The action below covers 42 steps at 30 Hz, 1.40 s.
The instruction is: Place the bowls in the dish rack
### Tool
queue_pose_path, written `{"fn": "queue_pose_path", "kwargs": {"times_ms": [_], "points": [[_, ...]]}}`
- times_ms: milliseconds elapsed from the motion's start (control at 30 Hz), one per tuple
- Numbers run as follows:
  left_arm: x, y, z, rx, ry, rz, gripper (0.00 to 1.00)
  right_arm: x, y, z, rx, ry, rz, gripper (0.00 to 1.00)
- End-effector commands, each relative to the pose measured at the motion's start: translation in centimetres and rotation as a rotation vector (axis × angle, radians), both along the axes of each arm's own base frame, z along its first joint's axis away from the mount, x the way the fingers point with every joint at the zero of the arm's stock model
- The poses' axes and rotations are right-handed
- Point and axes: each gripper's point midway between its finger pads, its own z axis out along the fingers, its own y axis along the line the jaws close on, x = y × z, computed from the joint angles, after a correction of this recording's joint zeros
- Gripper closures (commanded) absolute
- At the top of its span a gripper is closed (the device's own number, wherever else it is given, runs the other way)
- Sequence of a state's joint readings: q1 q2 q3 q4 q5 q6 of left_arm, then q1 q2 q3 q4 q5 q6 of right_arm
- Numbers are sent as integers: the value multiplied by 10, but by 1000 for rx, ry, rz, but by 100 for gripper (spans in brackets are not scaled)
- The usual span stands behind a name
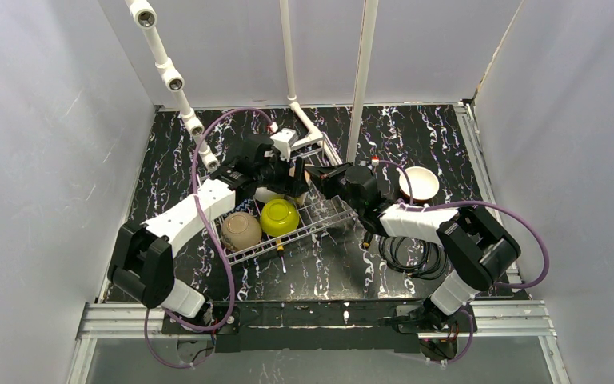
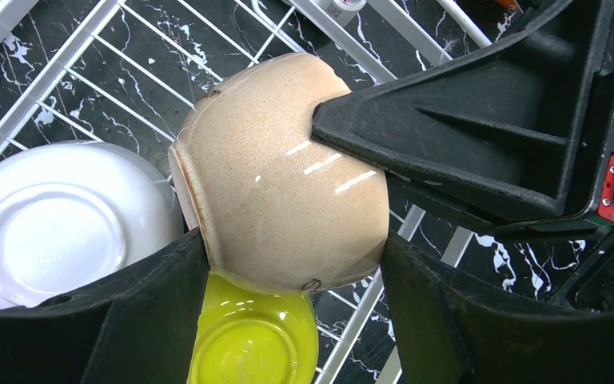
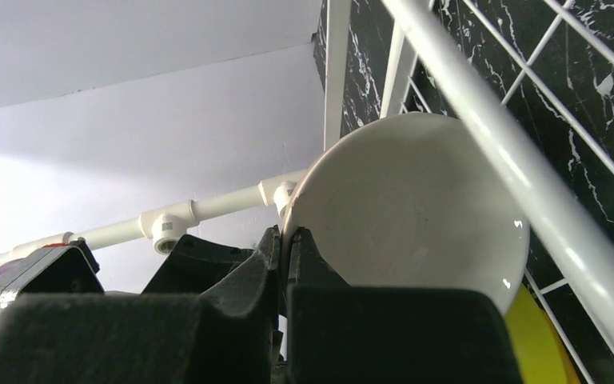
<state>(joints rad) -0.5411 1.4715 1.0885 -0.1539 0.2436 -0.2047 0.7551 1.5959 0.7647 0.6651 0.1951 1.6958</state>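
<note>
**Bowl caught between two sets of fingers over the rack**

Bowl-loading at the black marbled desk (image 1: 416, 136): the right fingers (image 3: 312, 264) are pinched together on the rim of a tan bowl (image 2: 280, 184), one finger inside the rim and one outside. The bowl is tipped on its side, so its glossy white inside faces the right wrist camera. The left fingers (image 2: 128, 320) stand apart, one on each flank of the same bowl and right up against its speckled wall. Whether they are pressing on it cannot be told. One black right finger meets the bowl on the side away from the left fingers.

The tan bowl hangs over the dish rack (image 2: 48, 78), a white wire basket whose grid floor shows behind it. Three more bowls sit in the rack. A white bowl (image 2: 56, 232) lies upside down, foot ring up, just beside the outer edge of one left finger and close against the tan bowl's rim. A yellow-green bowl (image 2: 252, 344), also bottom up, rests on the grid directly beneath the tan bowl, in the gap between the two left fingers. A second tan bowl (image 1: 241, 230) sits just beside the yellow-green one, on the side away from the right fingers and nearer the arms' bases than both sets of fingers.

Outside the rack, a cream bowl (image 1: 420, 184) stands upright on the desk, well to the outer side of the right fingers, next to the right arm.
</note>
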Motion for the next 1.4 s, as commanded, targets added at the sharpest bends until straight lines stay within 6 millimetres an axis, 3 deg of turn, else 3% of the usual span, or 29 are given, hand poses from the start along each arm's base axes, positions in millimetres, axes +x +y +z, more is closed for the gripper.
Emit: {"fn": "queue_pose_path", "kwargs": {"times_ms": [0, 167, 333, 500, 733, 967, 1133, 1367], "points": [[13, -8, 12, 24, -91, -16, 66, -3, 1, 81, 170, -132, 1, 96], [21, -11, 19, 28, -153, -29, 72, 1, -5, 64, 86, -108, -24, 82], [25, -12, 19, 49, -179, -53, 76, 4, -12, 55, 33, -100, -53, 45], [28, -14, 16, 59, -185, -63, 78, 6, -21, 50, -12, -92, -75, 26], [37, -16, 24, 67, -218, -60, 78, -2, -46, 31, -169, 28, -126, 30], [45, -15, 32, 81, -253, -52, 78, -8, -71, 39, -266, 27, -172, 36], [54, -17, 39, 97, -275, -45, 78, -13, -91, 60, -336, -50, -198, 41], [70, -20, 44, 205, -339, -63, 78, -29, -166, 84, -650, -152, -354, 43]]}}
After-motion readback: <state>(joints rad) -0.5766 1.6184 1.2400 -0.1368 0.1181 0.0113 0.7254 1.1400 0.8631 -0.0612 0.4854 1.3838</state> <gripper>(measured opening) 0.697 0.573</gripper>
